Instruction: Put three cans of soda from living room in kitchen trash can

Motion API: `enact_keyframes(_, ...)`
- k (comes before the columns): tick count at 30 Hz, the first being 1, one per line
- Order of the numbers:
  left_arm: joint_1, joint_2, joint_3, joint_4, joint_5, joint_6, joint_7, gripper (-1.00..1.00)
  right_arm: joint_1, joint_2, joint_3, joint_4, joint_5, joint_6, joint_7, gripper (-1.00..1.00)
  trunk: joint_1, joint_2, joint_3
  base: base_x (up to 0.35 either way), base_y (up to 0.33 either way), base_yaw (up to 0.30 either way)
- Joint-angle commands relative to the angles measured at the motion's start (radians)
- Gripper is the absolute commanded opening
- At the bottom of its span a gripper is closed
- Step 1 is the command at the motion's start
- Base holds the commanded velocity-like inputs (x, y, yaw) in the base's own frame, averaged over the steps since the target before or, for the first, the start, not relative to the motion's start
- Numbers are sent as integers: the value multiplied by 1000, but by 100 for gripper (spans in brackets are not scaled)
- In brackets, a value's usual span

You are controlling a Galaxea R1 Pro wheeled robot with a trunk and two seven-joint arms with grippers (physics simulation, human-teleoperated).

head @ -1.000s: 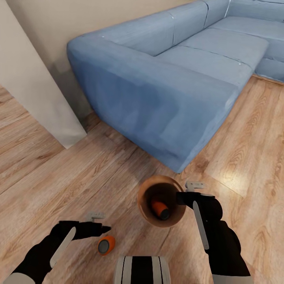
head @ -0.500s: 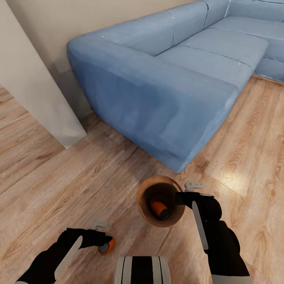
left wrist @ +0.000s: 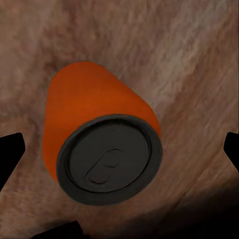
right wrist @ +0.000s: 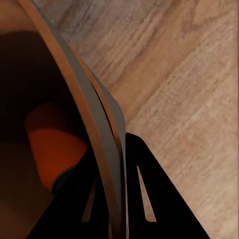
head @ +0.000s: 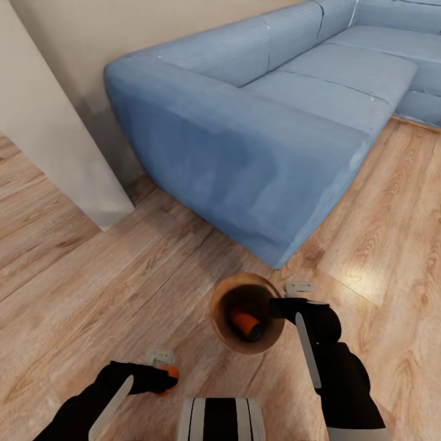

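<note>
Left gripper [head: 164,367] is spread wide, its jaws straddling an orange soda can [left wrist: 99,142] standing upright on the floor [head: 92,288], long axis along the gripper's approach, grey top facing it. Right gripper [head: 283,298] pinches the trash can [head: 220,324] rim; another orange can [head: 247,323] is inside.

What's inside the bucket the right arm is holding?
One orange soda can lies tilted inside the wooden bucket, grey top visible. The bucket's wall hides part of its floor, so I can't rule out anything else there.
</note>
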Motion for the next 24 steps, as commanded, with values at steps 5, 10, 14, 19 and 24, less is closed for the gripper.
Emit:
enact_keyframes(5, 15, 1, 0, 3, -8, -1, 4, 100, 0, 0, 0, 0, -22, 0, 3, -100, 0, 0, 0, 0, 0, 0)
enact_keyframes(10, 16, 0, 0, 2, -8, -38, 41, 100, 0, 0, 0, 0, -22, 0, 3, -100, 0, 0, 0, 0, 0, 0)
enact_keyframes(14, 16, -2, 0, 2, -9, -46, 62, 100, 0, 1, 0, 0, -22, 0, 3, -100, 0, 0, 0, 0, 0, 0)
enact_keyframes(19, 16, -3, 0, 13, -7, -48, 71, 100, 0, 1, 1, 0, -22, 0, 3, -100, 0, 0, 0, 0, 0, 0)
enact_keyframes(24, 16, -8, 0, 61, -10, -50, 72, 100, 0, 2, 2, 0, -23, 0, 3, -100, 0, 0, 0, 0, 0, 0)
